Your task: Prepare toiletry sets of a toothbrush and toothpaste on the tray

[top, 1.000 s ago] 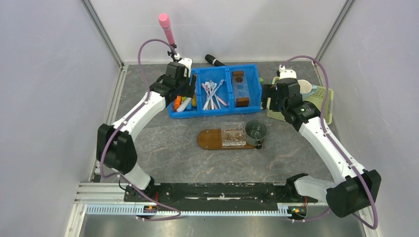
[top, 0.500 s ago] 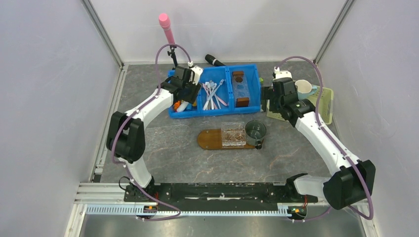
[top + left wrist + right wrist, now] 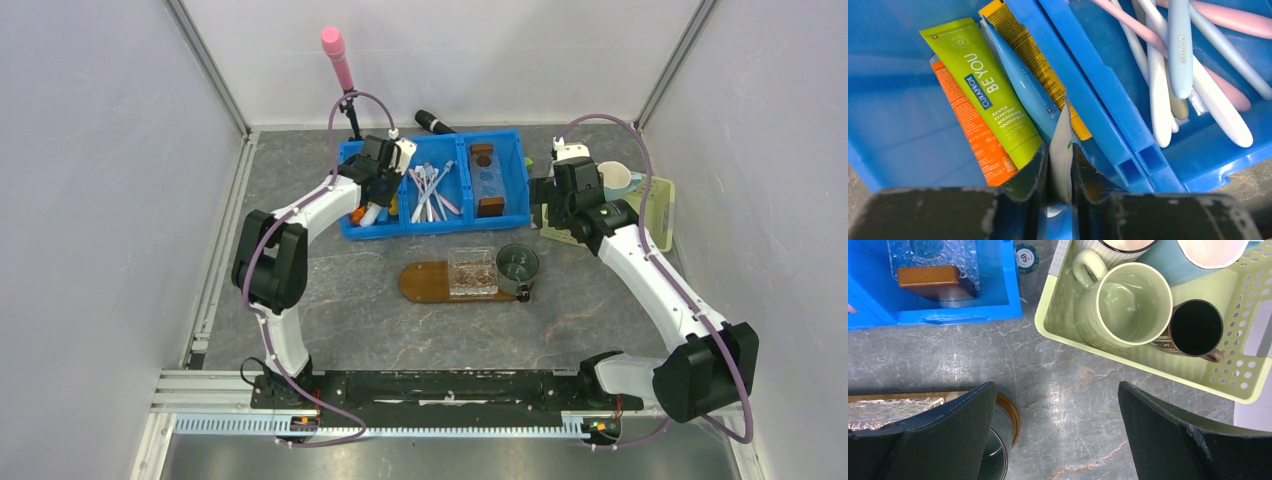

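My left gripper (image 3: pixel 1060 172) is down in the left compartment of the blue bin (image 3: pixel 1088 95), shut on the flat crimped end of the white toothpaste (image 3: pixel 1061 142). The bright green toothpaste (image 3: pixel 990 92) lies just left of it. A light blue toothbrush (image 3: pixel 1180 50) rests on several others in the middle compartment. From above, the left gripper (image 3: pixel 378 192) sits over that bin. The dark brown tray (image 3: pixel 422 281) lies in front of it. My right gripper (image 3: pixel 1058 415) hangs open above bare table, between the tray's end (image 3: pixel 1010 412) and the basket.
A clear box (image 3: pixel 472 270) and a grey cup (image 3: pixel 517 265) stand on the tray. Orange (image 3: pixel 968 130), yellow (image 3: pixel 1018 40) and blue (image 3: pixel 1023 85) tubes crowd the held tube. A pale green basket (image 3: pixel 1148 365) of mugs is on the right. A pink-tipped stand (image 3: pixel 337 55) rises behind the bin.
The left gripper moved right and down into the bin's left compartment and closed on the white tube's end. The right arm shifted only slightly and stayed open.
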Available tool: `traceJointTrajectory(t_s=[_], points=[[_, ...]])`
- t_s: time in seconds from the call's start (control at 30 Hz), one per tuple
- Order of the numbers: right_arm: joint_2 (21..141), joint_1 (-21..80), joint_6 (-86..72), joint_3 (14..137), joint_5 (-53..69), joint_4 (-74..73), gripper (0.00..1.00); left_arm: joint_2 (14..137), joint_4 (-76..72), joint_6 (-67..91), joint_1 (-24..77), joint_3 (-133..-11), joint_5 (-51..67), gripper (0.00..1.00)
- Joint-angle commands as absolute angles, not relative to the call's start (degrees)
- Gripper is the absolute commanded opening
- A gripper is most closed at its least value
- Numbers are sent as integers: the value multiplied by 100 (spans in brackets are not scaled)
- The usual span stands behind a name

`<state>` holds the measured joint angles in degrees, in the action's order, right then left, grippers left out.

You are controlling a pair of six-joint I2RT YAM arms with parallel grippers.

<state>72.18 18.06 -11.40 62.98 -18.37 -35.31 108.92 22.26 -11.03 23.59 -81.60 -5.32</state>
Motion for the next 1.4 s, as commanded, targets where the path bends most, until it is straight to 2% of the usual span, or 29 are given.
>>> traceJointTrajectory(t_s=[0.0, 0.13, 0.43, 0.77, 1.03, 1.37], points=[[7207, 1775, -962, 6347, -1953, -3536, 98, 10588, 2154, -1243, 2387, -8336, -294, 17], [7222, 1767, -930, 6369, -1932, -3534, 98, 10095, 2065, -1246, 2390, -8139, -396, 11], [7190, 1767, -930, 6442, -1802, -3531, 99, 8867, 1740, -912, 2384, -7760, -375, 11], [7128, 1767, -959, 6409, -1589, -3341, 99, 7723, 555, 323, 2637, -7094, 1528, 17], [7062, 1766, -935, 6375, -1585, -3332, 99, 7838, -101, 174, 3833, -7123, 2003, 22], [6777, 1764, -866, 6291, -1866, -3541, 98, 8448, -1617, 302, 4717, -6693, 1986, 19]])
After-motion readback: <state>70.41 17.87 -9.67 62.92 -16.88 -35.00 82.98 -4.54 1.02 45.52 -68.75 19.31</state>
